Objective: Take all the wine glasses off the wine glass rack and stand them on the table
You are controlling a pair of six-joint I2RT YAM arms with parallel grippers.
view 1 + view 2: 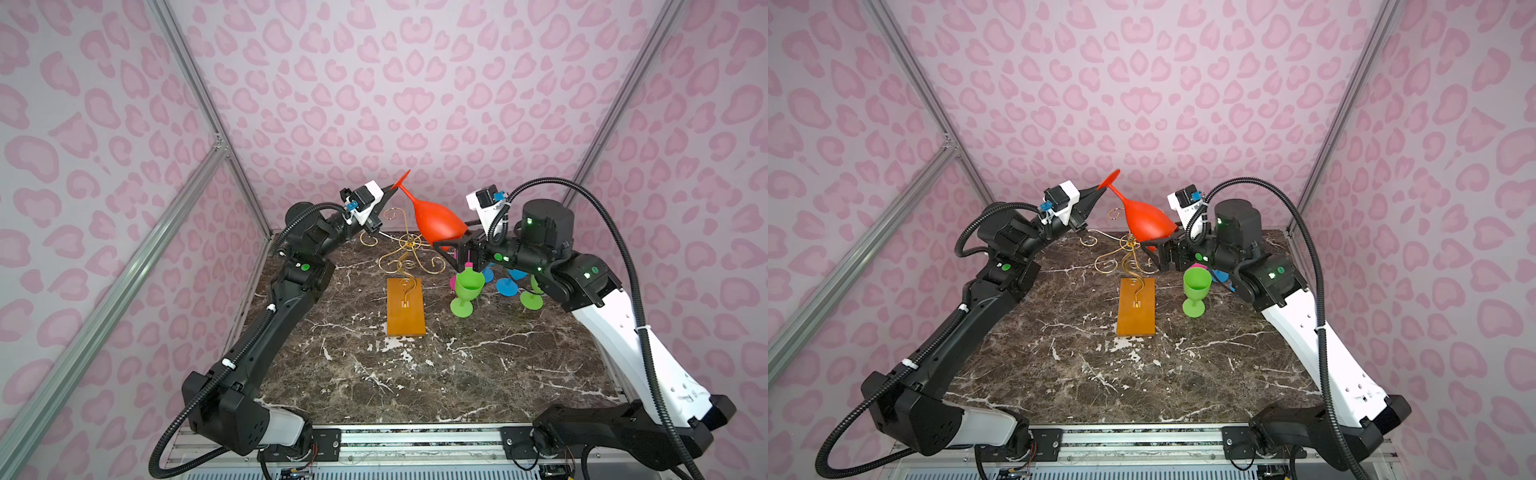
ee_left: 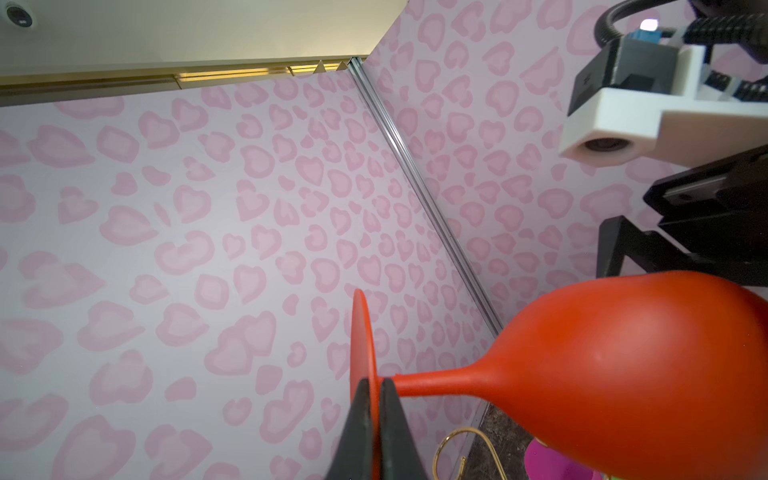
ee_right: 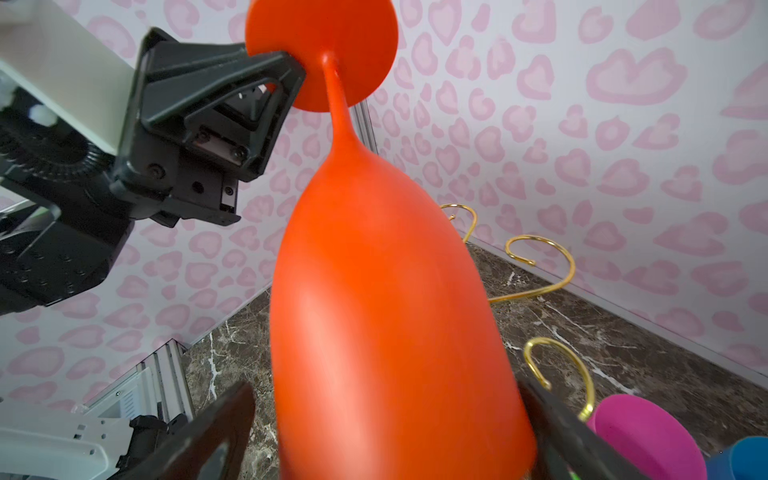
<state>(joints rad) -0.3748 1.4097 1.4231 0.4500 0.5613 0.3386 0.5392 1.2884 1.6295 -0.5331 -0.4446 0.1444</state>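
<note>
The red wine glass [image 1: 434,222] [image 1: 1148,224] hangs tilted in the air, foot up and to the left, bowl down over the scroll arms. My left gripper [image 1: 395,188] [image 1: 1102,188] [image 2: 376,382] is shut on the rim of its flat foot [image 2: 361,340]. My right gripper [image 1: 451,235] [image 1: 1160,237] [image 3: 386,432] is open, one finger on each side of the bowl [image 3: 374,311], with a gap showing on one side. Below stands the wine glass rack [image 1: 409,257] [image 1: 1129,259], gold wire on an orange-brown base [image 1: 406,309] [image 1: 1136,309]. No glass shows on its hooks [image 3: 540,266] [image 2: 457,446].
To the right of the rack, a green goblet [image 1: 467,291] [image 1: 1196,289] stands on the marble table [image 1: 415,374]. Blue glasses [image 1: 507,284], another green one [image 1: 532,297] and a magenta one [image 3: 648,436] crowd under my right arm. Pink patterned walls close the back and sides.
</note>
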